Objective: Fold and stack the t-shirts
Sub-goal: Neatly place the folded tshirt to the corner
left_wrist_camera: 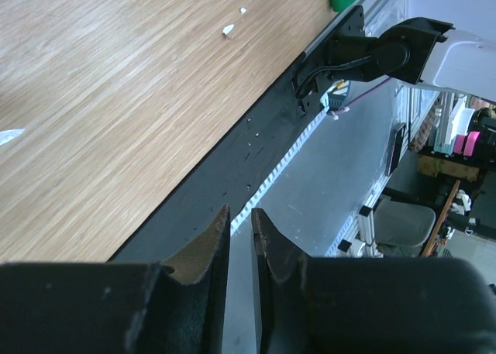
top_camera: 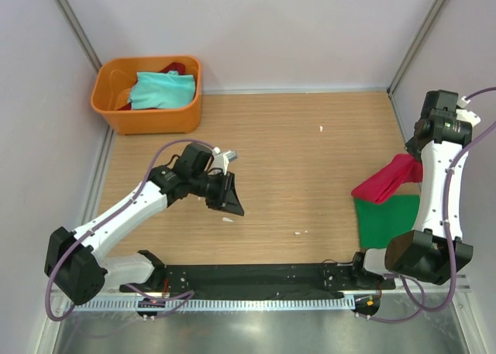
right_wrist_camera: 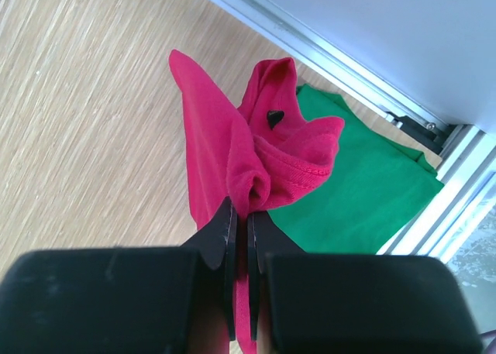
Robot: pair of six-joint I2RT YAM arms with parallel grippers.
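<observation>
Right gripper [right_wrist_camera: 240, 222] is clamping tight on the red t-shirt [right_wrist_camera: 221, 137], holding it up partly over the green t-shirt [right_wrist_camera: 364, 191] that's lying by the table's [top_camera: 310, 137] right edge. Left gripper [left_wrist_camera: 240, 226] is hovering empty over the left side, jaws barely apart.

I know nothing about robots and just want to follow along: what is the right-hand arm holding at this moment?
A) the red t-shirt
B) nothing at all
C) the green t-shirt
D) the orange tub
A: the right gripper is pinched shut on a bunch of the red t-shirt, lifted above the green t-shirt, which lies flat on the table.
</observation>
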